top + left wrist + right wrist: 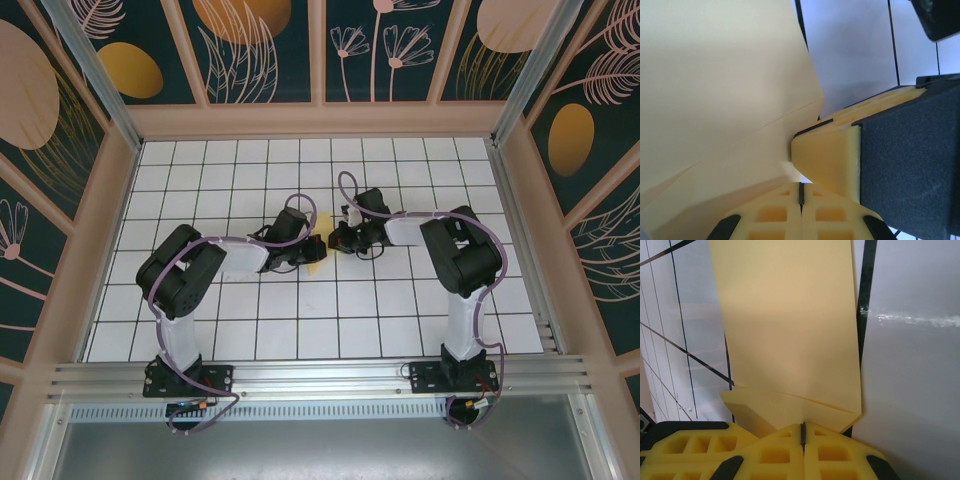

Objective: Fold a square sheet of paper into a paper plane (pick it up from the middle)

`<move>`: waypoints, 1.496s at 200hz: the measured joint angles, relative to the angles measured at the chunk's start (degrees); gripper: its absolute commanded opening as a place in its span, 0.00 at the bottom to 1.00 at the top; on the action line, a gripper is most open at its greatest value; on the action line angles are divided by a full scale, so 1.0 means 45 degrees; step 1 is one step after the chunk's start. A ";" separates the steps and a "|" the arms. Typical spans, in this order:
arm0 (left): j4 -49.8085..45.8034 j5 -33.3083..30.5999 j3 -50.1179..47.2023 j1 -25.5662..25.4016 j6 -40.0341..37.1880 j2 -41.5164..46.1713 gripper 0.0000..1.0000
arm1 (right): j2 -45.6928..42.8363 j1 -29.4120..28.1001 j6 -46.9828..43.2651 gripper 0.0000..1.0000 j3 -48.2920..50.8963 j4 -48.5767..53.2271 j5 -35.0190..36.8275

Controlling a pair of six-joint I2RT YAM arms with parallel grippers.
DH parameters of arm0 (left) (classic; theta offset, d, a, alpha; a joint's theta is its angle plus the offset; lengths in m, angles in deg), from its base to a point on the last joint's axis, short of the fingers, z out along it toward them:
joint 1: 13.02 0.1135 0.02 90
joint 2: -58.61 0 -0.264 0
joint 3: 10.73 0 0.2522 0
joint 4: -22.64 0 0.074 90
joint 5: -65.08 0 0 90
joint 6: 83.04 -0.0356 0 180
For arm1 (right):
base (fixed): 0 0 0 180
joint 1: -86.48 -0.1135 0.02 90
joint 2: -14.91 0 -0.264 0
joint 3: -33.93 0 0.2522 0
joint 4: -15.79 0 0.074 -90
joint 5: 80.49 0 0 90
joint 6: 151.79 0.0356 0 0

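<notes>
The square sheet of paper (314, 264) is yellow and lies on the white grid table between the two arms, mostly hidden by them from above. It carries folded layers (725, 100) and a slanted flap along its near edge (790, 330). A paper plane is not in view. My left gripper (308, 250) is shut, its tips (801, 186) touching the paper's edge. My right gripper (338, 240) is shut too, its tips (802, 426) resting at the flap. One right finger (827, 157) sits just ahead of the left tips. A left finger (742, 412) shows beside the flap.
The white grid table (400, 310) is boxed in by dark walls painted with orange ovals (130, 70) at the back and both sides. An aluminium rail (320, 375) with both arm bases runs along the near edge.
</notes>
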 measured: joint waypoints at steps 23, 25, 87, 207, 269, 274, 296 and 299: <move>-0.0151 0.0262 -0.0151 -0.0029 -0.0845 0.0000 0.00 | 0.0044 0.0019 0.0000 0.00 -0.0049 0.0058 -0.0068; -0.0151 0.0282 -0.0151 -0.0029 -0.0923 0.0000 0.00 | 0.0049 0.0019 0.0000 0.00 -0.0049 0.0058 -0.0073; -0.0141 0.0369 -0.0219 -0.0029 -0.2501 0.0010 0.00 | 0.0136 0.0044 0.0000 0.00 -0.0194 0.0238 -0.0194; 0.0554 0.0665 -0.2691 -0.0029 -0.3186 0.1744 0.00 | 0.0194 0.0092 -0.0010 0.00 -0.0325 0.0471 -0.0248; 0.0243 0.0704 -0.3002 -0.0029 -0.3181 0.2137 0.00 | 0.0194 0.0092 -0.0010 0.00 -0.0335 0.0486 -0.0248; 0.0175 0.0704 -0.3021 -0.0029 -0.3186 0.2181 0.00 | 0.0194 0.0092 -0.0010 0.00 -0.0335 0.0486 -0.0248; -0.0471 0.0709 -0.3099 -0.0029 -0.3191 0.2535 0.00 | 0.0194 0.0097 -0.0010 0.00 -0.0335 0.0486 -0.0248; -0.0583 0.0709 -0.3109 -0.0029 -0.3191 0.2589 0.00 | 0.0194 0.0102 -0.0005 0.00 -0.0335 0.0486 -0.0248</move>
